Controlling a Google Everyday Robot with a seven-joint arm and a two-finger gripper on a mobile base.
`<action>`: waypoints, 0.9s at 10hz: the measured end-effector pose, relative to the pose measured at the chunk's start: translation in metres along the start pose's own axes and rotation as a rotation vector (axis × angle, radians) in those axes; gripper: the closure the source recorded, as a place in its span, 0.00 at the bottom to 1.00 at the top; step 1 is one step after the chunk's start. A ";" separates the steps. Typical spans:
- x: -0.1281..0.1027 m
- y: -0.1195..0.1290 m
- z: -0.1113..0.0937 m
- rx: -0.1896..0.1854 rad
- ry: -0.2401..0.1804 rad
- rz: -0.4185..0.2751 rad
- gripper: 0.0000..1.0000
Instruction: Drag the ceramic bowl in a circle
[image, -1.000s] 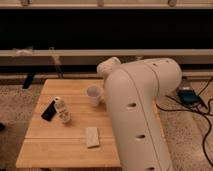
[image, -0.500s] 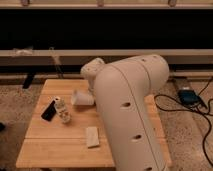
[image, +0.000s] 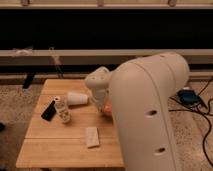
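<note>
Robot arm (image: 150, 115): a big white shell that fills the right half of the view and hides part of the work area. Wooden table (image: 55, 150): slatted top, on a speckled floor in front of a dark wall.

White cup (image: 77, 98) looks tipped on its side, just left of the wrist. Pale rectangular block (image: 91, 136) lies near the front edge. Small light bottle (image: 63, 110) stands beside a black flat object (image: 48, 110) on the left.

Ceramic bowl (image: 107, 108): only an orange sliver shows, at table centre-right, tucked behind the arm. Gripper (image: 102, 102) is low over the table at the bowl's left side, touching it or just beside it. Fingers spread or pressed together: cannot tell, hidden by the wrist.

Judged risks:
- The cup sits right next to the gripper, so a circular drag sweeping left would likely shove or roll it, maybe into the bottle.
- On a glossy bowl, a loose hold or a push on the rim could slip, so the bowl spins or gets left behind.
- The arm blocks the bowl, so a lost bowl may go unseen.
- A wide arc could hit the block.
</note>
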 end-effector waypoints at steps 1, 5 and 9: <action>0.025 -0.008 0.001 -0.002 0.018 0.034 1.00; 0.077 -0.051 -0.001 0.048 0.028 0.115 1.00; 0.034 -0.097 -0.001 0.133 0.003 0.065 1.00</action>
